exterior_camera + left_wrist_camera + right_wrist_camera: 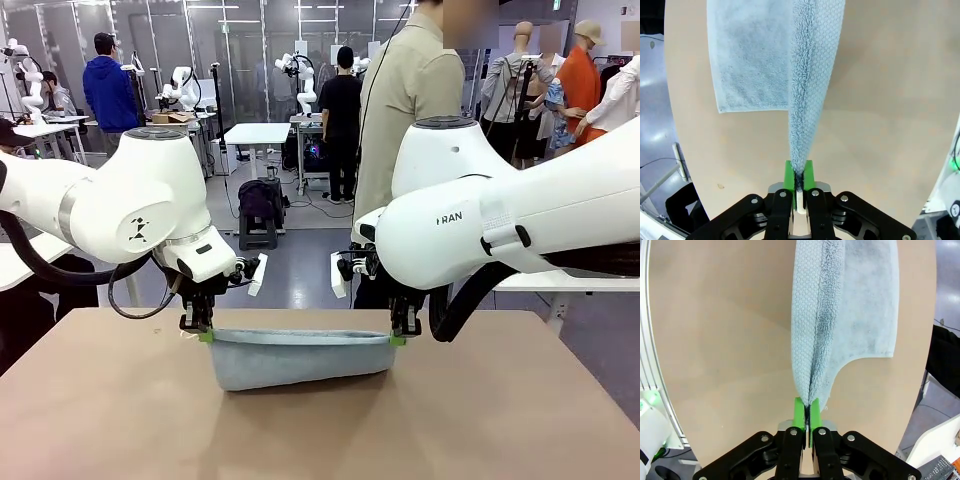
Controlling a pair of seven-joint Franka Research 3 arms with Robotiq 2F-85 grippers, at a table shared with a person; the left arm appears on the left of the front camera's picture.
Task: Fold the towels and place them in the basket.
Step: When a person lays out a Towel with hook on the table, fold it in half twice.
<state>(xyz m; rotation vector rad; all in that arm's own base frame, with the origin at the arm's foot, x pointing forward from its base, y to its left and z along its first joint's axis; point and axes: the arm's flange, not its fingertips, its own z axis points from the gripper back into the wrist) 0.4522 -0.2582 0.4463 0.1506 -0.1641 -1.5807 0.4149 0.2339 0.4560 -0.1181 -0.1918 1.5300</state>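
Front view shows a blue-grey towel (300,360) stretched sideways between the two arms near the far edge of the table (100,420). Its top edge runs nearly level from the left gripper (203,333) at the picture's left end to the right gripper (400,336) at the other end. Both grippers point down, and each has its jaws pressed together on an upper corner of the cloth, with green showing just where the fabric enters. Below that held edge the towel sags in a rounded, doubled shape, and its lower part rests on the tabletop. A person (410,100) in a beige shirt stands just behind the table, beyond the right arm. In the left wrist view, the green pads (789,175) pinch a narrow bunched ridge of terry that rises straight up the picture from between them. A flatter layer of the same towel lies on the table to the picture's left of that ridge, its corner square and well clear of the fingers. In the right wrist view the jaws likewise clamp the cloth's doubled edge. The ridge runs up from the fingertips, and the flat layer spreads to the picture's right, with its near edge curving in toward the grip.
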